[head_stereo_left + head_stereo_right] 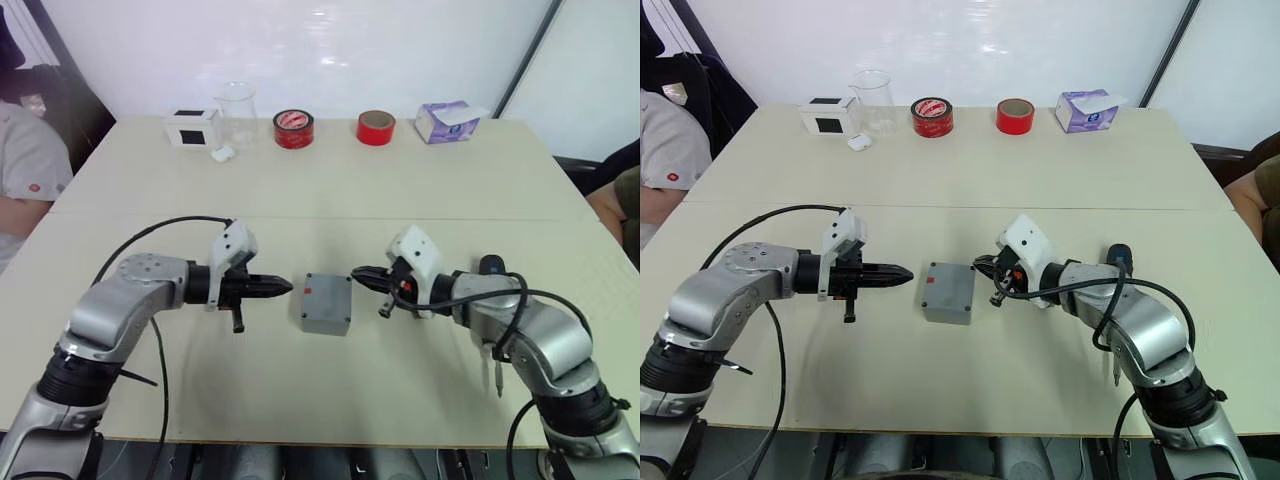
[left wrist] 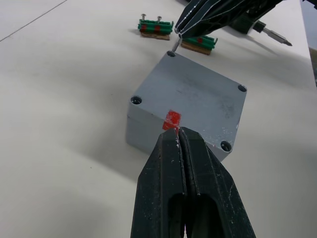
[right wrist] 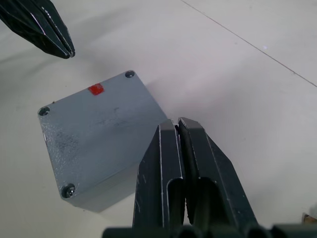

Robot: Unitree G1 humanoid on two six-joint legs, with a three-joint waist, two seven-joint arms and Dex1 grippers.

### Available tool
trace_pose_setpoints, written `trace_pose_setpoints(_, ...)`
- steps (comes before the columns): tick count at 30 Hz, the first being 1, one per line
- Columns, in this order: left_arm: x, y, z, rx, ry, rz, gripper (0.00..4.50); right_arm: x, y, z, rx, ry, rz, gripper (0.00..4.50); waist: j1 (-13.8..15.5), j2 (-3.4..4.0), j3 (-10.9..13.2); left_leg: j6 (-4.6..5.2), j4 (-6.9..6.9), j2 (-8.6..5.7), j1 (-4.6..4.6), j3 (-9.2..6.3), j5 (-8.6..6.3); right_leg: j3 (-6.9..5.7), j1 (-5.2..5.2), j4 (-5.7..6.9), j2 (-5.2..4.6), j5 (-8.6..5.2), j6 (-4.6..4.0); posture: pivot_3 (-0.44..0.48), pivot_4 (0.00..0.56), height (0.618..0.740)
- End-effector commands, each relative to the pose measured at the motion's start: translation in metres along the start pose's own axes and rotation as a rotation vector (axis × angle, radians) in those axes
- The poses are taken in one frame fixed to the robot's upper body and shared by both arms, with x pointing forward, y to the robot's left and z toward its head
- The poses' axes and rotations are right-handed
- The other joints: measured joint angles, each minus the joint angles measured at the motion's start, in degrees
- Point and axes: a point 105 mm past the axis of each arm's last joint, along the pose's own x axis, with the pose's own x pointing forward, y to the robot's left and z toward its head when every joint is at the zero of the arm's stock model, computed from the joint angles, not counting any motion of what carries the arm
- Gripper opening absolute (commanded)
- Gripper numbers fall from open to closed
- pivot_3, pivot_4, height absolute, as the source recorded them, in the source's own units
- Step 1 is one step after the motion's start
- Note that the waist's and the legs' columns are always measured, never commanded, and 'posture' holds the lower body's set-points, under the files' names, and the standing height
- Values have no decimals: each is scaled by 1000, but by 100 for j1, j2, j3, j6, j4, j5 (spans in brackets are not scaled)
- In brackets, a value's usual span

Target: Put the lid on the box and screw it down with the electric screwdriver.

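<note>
The pale table point(image 1: 330, 190) carries everything. At its far edge stand a white box with a black front point(image 1: 192, 129), a clear beaker point(image 1: 236, 101), a patterned red tape roll point(image 1: 293, 129), a plain red tape roll point(image 1: 376, 128) and a purple tissue box point(image 1: 447, 121).

In the middle, between the two arms, sits the grey box point(image 1: 326, 303) with the lid point(image 2: 195, 101) already seated on top, a small red mark near one edge and a screw in each corner hole but one.

The left gripper point(image 1: 281, 287) points at the box from its left, fingers pressed together, tips just beside the lid's red mark. The right gripper point(image 1: 360, 272) faces it from the other side, fingers closed on a screw, near the box's corner.

The electric screwdriver point(image 1: 491, 330) lies on the table by the right forearm, partly hidden. Two green screw holders point(image 2: 155, 27) lie to the right of the box.
</note>
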Motion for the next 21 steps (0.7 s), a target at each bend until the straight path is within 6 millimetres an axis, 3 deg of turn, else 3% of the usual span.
trace_pose_setpoints(1,1,-3,7,30,-13,-9,0,1,0,11,-31,-43,-3,24,0,0,0,0,0,0,0,0,0,0,0,0,0,0,0,0,150,740)
trace_pose_setpoints(21,4,-4,9,39,-10,-18,0,-7,-2,21,-47,-70,-6,24,5,0,0,0,0,0,0,0,0,0,0,0,0,0,-1,0,150,740)
